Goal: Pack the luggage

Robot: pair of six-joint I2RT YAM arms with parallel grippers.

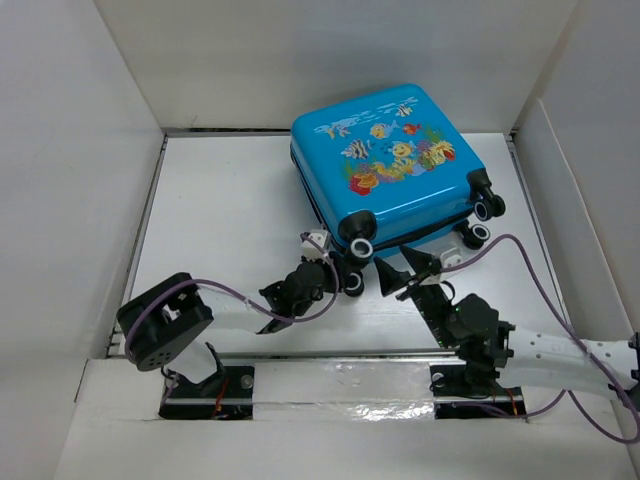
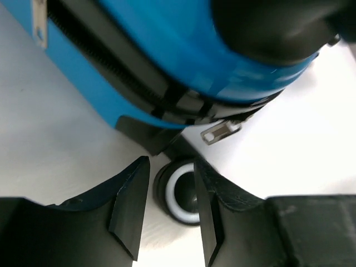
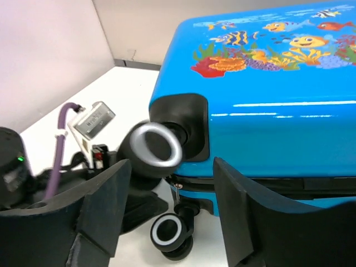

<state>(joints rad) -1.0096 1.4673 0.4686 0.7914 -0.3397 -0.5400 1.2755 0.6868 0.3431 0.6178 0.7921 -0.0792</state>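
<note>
Luggage (image 1: 385, 160) found flat on table (image 1: 220, 200). L gripper (image 2: 171, 162) noted part-open astride wheel (image 2: 181, 194); R gripper (image 3: 172, 164) wide open, nothing held.

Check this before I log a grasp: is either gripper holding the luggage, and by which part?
Right gripper is open, holding nothing. Left gripper flanks a wheel of the luggage; whether it clamps it cannot be told.

White tabletop (image 1: 225, 205), plain white enclosure walls (image 1: 330, 50)
</note>
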